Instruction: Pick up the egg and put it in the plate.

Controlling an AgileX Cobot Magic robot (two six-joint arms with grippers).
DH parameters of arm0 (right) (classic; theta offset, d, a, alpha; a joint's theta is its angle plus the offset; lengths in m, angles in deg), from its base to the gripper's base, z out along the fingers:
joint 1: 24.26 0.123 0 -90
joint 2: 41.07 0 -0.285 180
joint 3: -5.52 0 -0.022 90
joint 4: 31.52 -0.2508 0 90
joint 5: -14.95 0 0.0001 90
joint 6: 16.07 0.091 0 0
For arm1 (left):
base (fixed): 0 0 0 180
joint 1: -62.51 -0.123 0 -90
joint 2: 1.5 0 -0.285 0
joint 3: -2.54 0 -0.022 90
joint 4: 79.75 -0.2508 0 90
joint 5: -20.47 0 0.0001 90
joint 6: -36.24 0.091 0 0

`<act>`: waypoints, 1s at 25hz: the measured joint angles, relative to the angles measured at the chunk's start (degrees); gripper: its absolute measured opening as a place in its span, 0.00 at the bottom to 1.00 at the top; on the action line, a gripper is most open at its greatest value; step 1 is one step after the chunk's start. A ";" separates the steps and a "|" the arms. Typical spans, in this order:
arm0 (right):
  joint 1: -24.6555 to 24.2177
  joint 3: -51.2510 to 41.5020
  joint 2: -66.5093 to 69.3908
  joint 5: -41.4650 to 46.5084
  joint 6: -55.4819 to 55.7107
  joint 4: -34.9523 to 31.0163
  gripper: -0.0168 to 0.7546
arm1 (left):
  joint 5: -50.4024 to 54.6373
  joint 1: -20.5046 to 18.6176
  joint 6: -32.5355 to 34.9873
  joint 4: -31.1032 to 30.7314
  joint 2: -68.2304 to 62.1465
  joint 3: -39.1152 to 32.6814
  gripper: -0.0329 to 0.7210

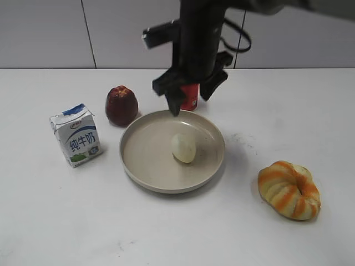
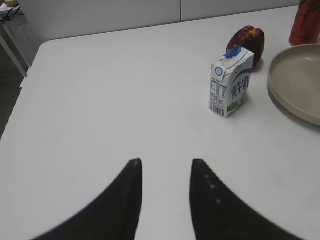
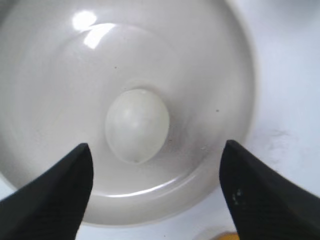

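The pale cream egg (image 1: 183,147) lies inside the beige plate (image 1: 145,169), near its middle. In the right wrist view the egg (image 3: 137,125) rests on the plate floor (image 3: 55,85), apart from the fingers. My right gripper (image 1: 191,95) hangs wide open above the plate's far rim; its fingers (image 3: 157,150) are empty. My left gripper (image 2: 165,162) is open and empty over bare table, left of the plate's rim (image 2: 280,97). It does not show in the exterior view.
A milk carton (image 1: 76,135) stands left of the plate, also in the left wrist view (image 2: 230,87). A dark red fruit (image 1: 121,105) is behind it. A red can (image 1: 190,97) stands behind the plate. An orange-striped bread ring (image 1: 288,189) lies at the right.
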 joint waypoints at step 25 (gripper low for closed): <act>-28.57 -53.40 -62.34 -0.73 4.57 5.27 0.80 | 0.00 0.00 0.00 0.00 0.00 0.00 0.36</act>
